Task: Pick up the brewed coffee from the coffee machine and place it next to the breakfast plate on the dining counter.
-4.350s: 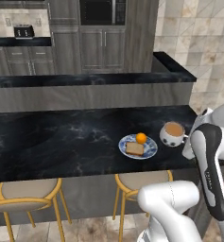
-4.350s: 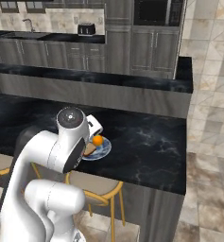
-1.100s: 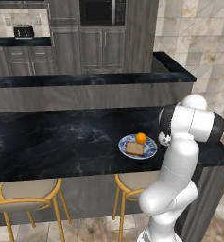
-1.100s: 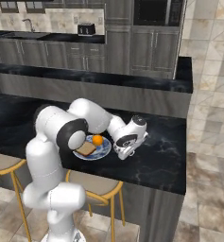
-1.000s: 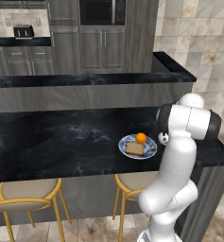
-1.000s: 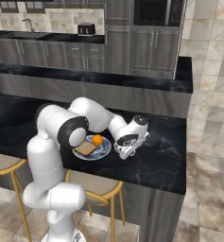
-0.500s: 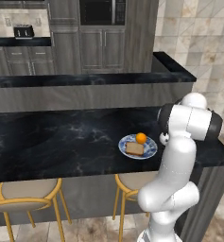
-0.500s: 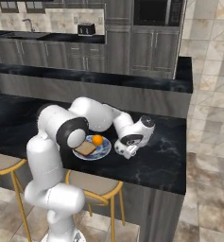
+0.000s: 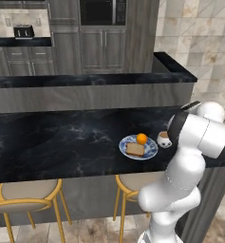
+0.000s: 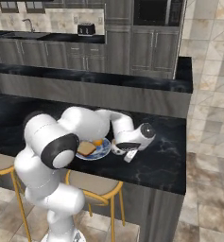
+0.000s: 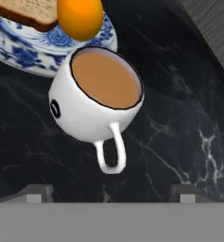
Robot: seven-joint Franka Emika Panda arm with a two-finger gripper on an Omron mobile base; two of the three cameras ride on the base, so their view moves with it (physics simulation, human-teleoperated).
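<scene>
Fingers [image 11: 111, 191]: two small dark tips, spread wide apart, pinching nothing, well clear of the mug handle between them.

Small white round mug of light brown coffee [image 11: 101, 101]: standing on the surface, handle turned toward the fingers, just beside the plate's rim.

Round blue-white patterned plate [image 11: 23, 49]: carries a slice of brown toast [image 11: 30, 12] and a small orange fruit [image 11: 80, 18].

Long black marble-veined surface [image 9: 61, 142]: bears plate and mug near its right end; gold-legged tan-seated stools [image 9: 26, 199] stand below it.
</scene>
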